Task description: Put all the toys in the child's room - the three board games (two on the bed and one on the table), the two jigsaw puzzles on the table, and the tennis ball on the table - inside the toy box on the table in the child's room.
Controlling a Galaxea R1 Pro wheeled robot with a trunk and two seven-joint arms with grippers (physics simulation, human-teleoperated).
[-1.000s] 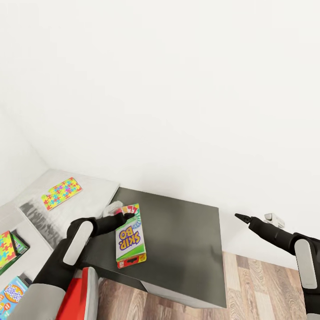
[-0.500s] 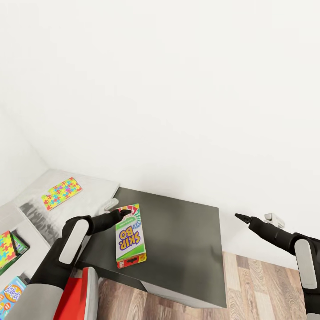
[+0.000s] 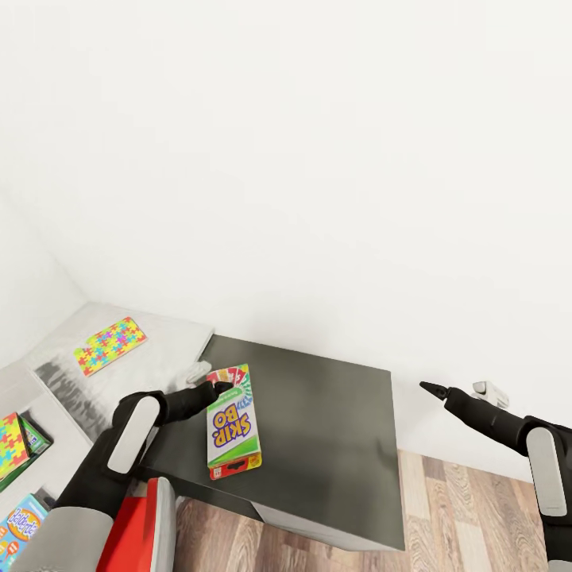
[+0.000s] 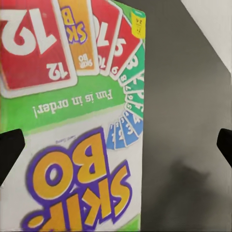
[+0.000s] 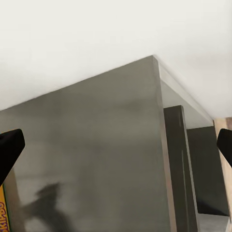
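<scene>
Left pincer [image 3: 216,387] hung over the far end of the Skip-Bo box [image 3: 232,421], its two dark fingers spread wide; in the left wrist view we saw one fingertip [image 4: 10,150] at each edge of the picture, with the box's printed lid [image 4: 77,125] lying between them and not touched by either. We could not tell whether the fingers stood just above the lid or lower beside it. That box lay flat on the dark grey cabinet part of the table [image 3: 334,445], near its left end and close to the front edge.

Our right pincer [image 3: 433,388] was held up in the air off the right end of the cabinet, above the wood floor [image 3: 469,508] and in front of the white wall [image 3: 318,159]. In the right wrist view its fingertips [image 5: 10,150] also stood wide apart with nothing between them.

Farther left, on the light grey part of the table [image 3: 167,334], one jigsaw puzzle box [image 3: 110,345] lay flat by itself. At the left edge of the head view we saw a second puzzle box [image 3: 11,442] and a blue game box [image 3: 22,524], both partly cut off.
</scene>
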